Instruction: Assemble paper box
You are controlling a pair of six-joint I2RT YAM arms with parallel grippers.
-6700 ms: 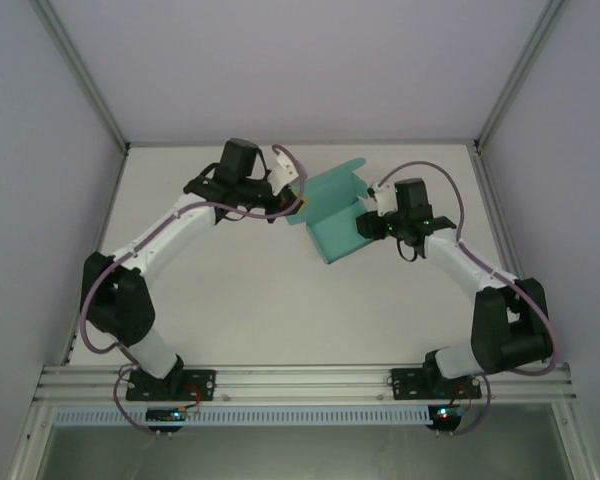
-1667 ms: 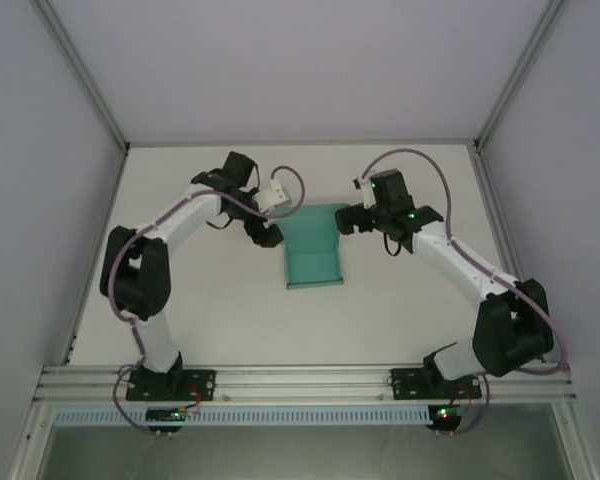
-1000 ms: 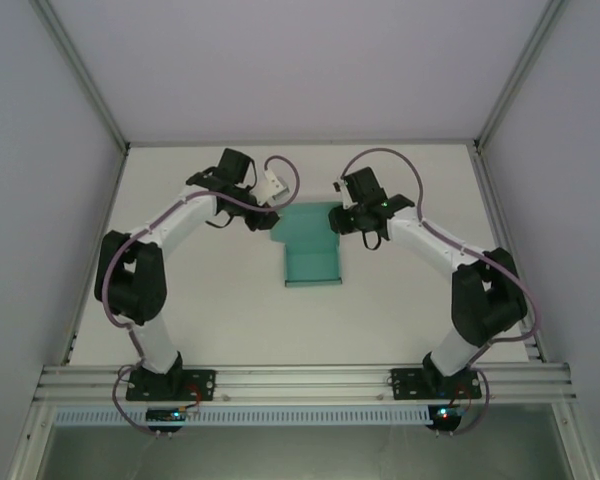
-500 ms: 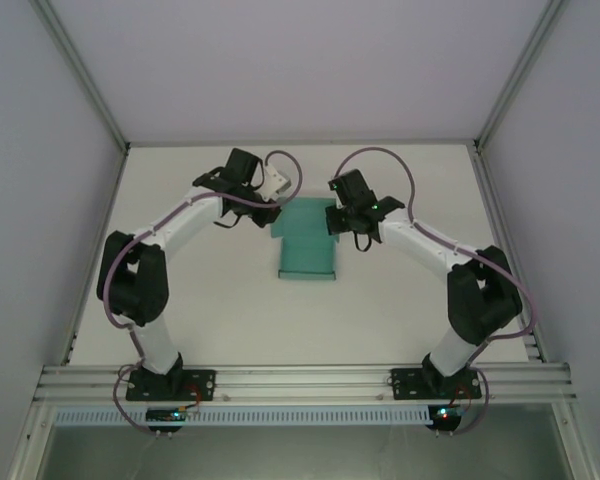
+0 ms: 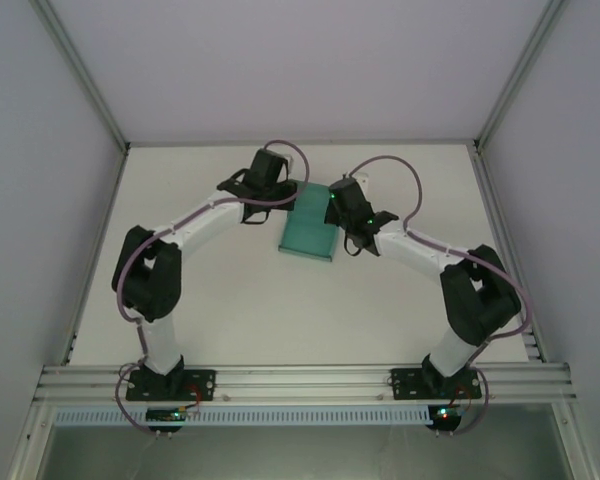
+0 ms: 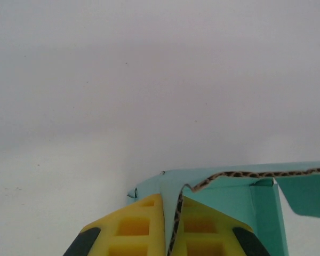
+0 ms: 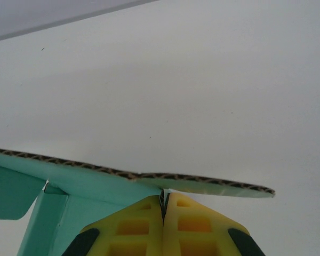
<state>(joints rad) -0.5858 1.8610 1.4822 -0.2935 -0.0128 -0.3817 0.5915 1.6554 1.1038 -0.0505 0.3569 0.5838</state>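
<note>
Paper box [image 5: 308,233] lies partly folded on the bench [image 5: 210,300], toward the far side, between the two arms. Left jaws pinch a raised wall at the box's far-left corner; the wall's corrugated edge runs between the yellow pads [image 6: 138,226]. Right jaws pinch the opposite side, pressed together on the card edge seen in the right wrist view. Judgement: gripping opposed sides steadies the thin card, so a wall can be folded along its crease without the box sliding.
</note>
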